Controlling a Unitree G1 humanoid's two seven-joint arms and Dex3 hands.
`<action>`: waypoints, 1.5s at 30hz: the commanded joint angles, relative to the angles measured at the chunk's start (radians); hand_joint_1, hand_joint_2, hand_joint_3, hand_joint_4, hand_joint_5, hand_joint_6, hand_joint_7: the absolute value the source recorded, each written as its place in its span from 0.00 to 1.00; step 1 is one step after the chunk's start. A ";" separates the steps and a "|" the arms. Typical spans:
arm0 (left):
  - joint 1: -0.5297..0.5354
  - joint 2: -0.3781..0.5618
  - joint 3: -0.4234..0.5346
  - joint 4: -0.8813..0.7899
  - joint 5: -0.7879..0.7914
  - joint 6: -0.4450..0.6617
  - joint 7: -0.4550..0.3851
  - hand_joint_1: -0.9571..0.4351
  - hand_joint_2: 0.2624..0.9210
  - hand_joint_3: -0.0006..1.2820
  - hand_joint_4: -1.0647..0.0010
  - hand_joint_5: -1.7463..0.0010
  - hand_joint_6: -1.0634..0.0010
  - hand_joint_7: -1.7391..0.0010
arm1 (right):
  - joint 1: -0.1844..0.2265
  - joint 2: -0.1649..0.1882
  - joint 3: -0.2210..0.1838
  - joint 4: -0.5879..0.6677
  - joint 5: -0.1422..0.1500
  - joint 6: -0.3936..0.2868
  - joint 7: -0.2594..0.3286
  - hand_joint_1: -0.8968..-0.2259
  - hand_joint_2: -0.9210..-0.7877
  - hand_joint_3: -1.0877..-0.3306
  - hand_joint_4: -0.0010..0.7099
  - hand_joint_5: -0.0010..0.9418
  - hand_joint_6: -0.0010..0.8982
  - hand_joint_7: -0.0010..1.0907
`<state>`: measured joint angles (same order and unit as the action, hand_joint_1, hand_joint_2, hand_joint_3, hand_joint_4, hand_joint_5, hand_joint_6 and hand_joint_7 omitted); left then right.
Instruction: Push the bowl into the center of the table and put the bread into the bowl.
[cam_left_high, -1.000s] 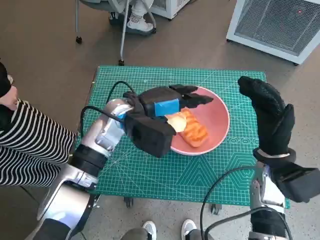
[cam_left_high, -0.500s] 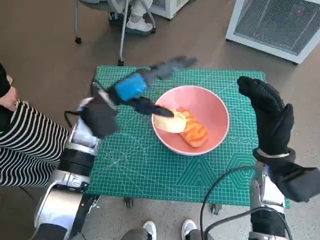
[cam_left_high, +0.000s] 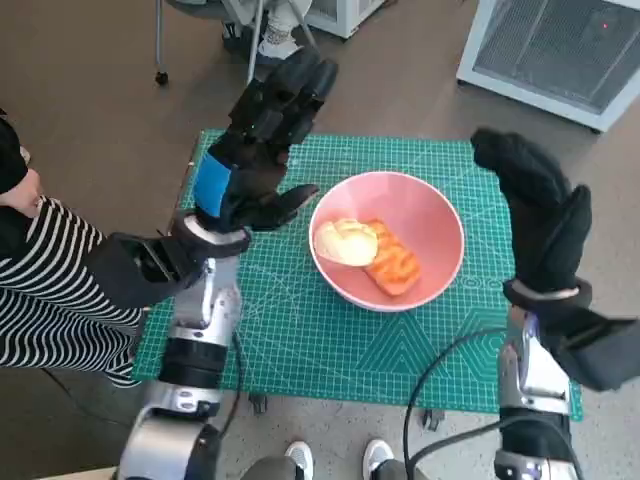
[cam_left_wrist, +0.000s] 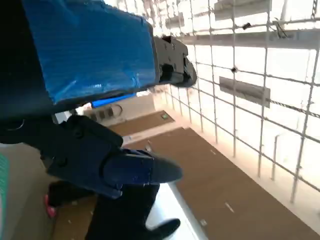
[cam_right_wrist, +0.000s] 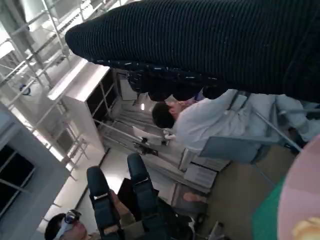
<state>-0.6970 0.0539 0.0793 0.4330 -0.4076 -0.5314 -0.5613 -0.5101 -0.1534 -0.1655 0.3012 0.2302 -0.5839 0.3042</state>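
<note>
head view: pink bowl (cam_left_high: 388, 240) sits on the green cutting mat (cam_left_high: 300, 330), about mid-table, a little to the right. bread (cam_left_high: 347, 242) lies inside it, pale rounded piece at the bowl's left, touching an orange-glazed piece (cam_left_high: 393, 262) whose long axis runs from far-left to near-right. left hand (cam_left_high: 258, 140) raised over the mat's far-left corner, fingers spread wide, holding nothing. right hand (cam_left_high: 535, 215) upright at the right edge, fingers straight and together, nothing in it. striped legwear of a person (cam_left_high: 50, 290) at the left, cut off by the frame. mat's printed grid markings too small to read.

left wrist view: blue-taped hand back (cam_left_wrist: 92, 47) fills the upper left; fingers (cam_left_wrist: 117, 165) apart, empty. only ceiling grid and floor behind; bowl not visible.

right wrist view: glove (cam_right_wrist: 210, 45) spans the top, fingers hardly seen. pink bowl rim (cam_right_wrist: 302, 200) cut off at the corner, a bit of bread (cam_right_wrist: 307, 227) showing. people beyond, blurred.
</note>
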 joint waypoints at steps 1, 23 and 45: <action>0.024 -0.006 0.014 -0.019 -0.002 -0.001 -0.003 0.17 1.00 0.35 0.85 1.00 1.00 0.64 | -0.016 -0.001 0.007 -0.003 -0.016 0.032 -0.021 0.26 0.00 0.40 0.23 0.01 0.05 0.45; 0.029 -0.007 0.020 -0.064 0.011 0.055 -0.004 0.17 1.00 0.35 0.85 1.00 1.00 0.67 | -0.019 -0.015 0.018 -0.095 -0.036 0.117 -0.050 0.19 0.00 0.39 0.24 0.00 0.06 0.45; 0.036 0.000 0.016 -0.090 0.024 0.103 -0.004 0.18 1.00 0.35 0.86 1.00 1.00 0.67 | -0.001 -0.027 0.013 -0.142 -0.053 0.161 -0.061 0.21 0.00 0.38 0.23 0.00 0.06 0.44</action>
<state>-0.6699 0.0439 0.0964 0.3699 -0.3910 -0.4419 -0.5678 -0.5333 -0.1714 -0.1525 0.1606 0.1907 -0.4385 0.2519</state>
